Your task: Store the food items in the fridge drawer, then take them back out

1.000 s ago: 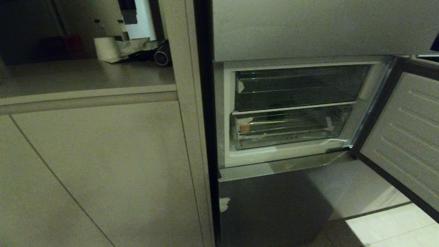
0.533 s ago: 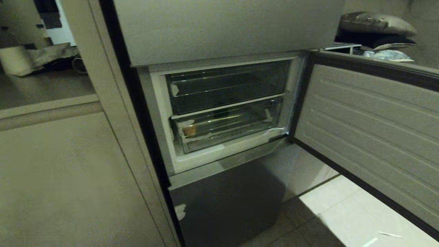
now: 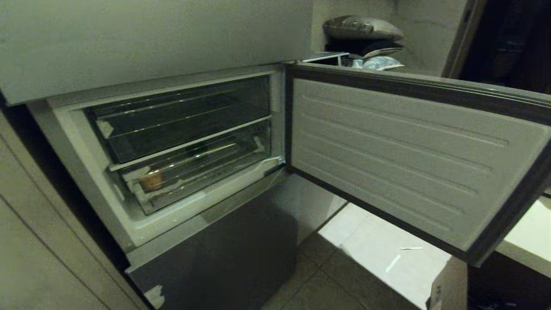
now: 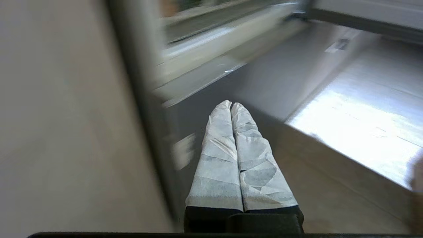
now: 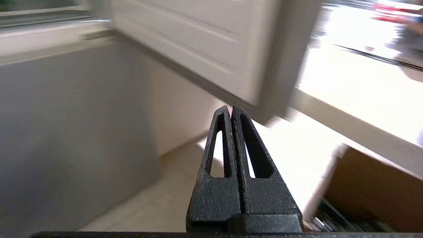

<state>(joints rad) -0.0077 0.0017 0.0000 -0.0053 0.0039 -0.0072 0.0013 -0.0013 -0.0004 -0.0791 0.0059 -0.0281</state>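
The fridge drawer (image 3: 206, 174) is the lower clear bin in the open fridge compartment, pushed in. Of the food items, a tan-orange lump (image 3: 151, 181) lies at the drawer's left end, behind the clear front. A dark shape deeper in the drawer may be the pepper; I cannot tell. Neither arm shows in the head view. My left gripper (image 4: 231, 104), its fingers wrapped in white, is shut and empty, held low in front of the fridge's dark lower panel. My right gripper (image 5: 230, 108) is shut with nothing in it, pointing level toward the space below the open door.
The fridge door (image 3: 400, 159) stands swung wide open to the right. A slightly taller clear bin (image 3: 181, 116) sits above the drawer. Beige cabinet fronts (image 3: 26, 249) flank the fridge on the left. A cardboard box (image 3: 447, 288) stands on the floor at lower right.
The whole head picture has swung: the fridge has slid from the right to the left of the picture and the open door now fills the right. The camera moved, not the things.
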